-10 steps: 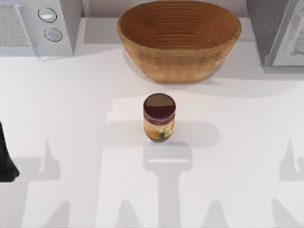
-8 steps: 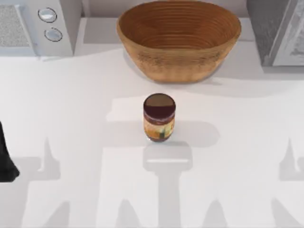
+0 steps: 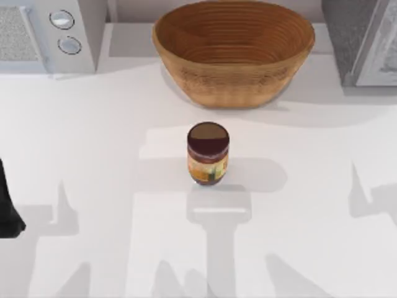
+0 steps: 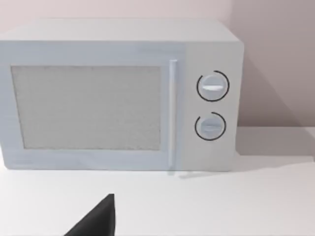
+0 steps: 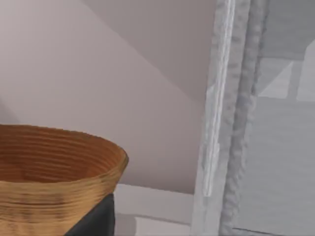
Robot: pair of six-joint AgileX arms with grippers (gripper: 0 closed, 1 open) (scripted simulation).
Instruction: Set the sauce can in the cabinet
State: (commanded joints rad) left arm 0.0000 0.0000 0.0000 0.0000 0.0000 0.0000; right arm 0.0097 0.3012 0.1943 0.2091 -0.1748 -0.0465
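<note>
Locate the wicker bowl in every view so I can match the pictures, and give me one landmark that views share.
Top view: the wicker bowl stands at the table's far edge, centre, behind the sauce can.
Left wrist view: not in it; the microwave faces the camera.
Right wrist view: the bowl shows beside the grey cabinet.
Shared landmark: the cabinet, at the top view's far right, just right of the bowl.

A rendered kitchen counter: a white microwave (image 3: pixel 53 34) at eleven o'clock, a wicker bowl (image 3: pixel 233 53) at twelve, a grey cabinet (image 3: pixel 363 40) at one, a sauce can (image 3: pixel 208 153) centred
</note>
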